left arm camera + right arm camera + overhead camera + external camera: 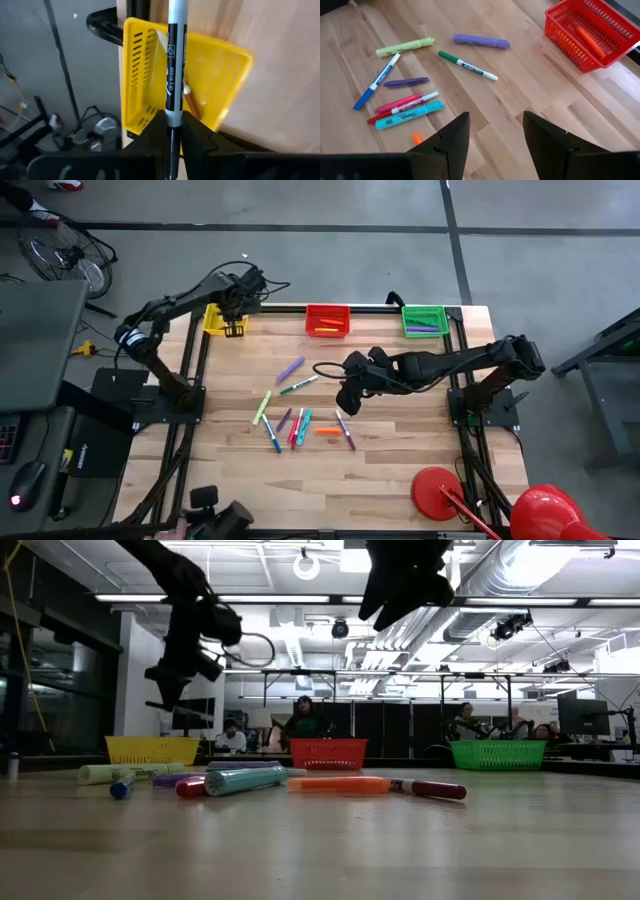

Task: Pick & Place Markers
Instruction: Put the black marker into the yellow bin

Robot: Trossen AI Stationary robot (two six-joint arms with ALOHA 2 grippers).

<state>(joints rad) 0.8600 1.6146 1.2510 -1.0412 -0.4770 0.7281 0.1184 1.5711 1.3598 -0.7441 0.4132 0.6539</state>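
My left gripper (237,308) hangs over the yellow mesh basket (215,320) at the table's far left corner, shut on a black-and-white dry-erase marker (172,75). That basket (135,75) has an orange marker (190,104) lying inside. My right gripper (346,398) hovers open above the table's middle, just right of the loose markers (298,423). In the right wrist view (492,142) these lie flat on the wood: purple (481,41), green (467,66), yellow-green (405,47), blue (375,82), pink, red and teal (409,115). My left gripper pinches the dry-erase marker between its two fingers (155,132), near one end of the barrel (172,117). The marker lies across the fingers and sticks out well past them. It is lifted clear, with its free end over the yellow basket.
A red basket (327,320) with an orange marker and a green basket (424,320) with a purple marker stand along the far edge. Black frame rails run down both table sides. People sit in the room beyond (303,718). Bare wood lies toward the near edge.
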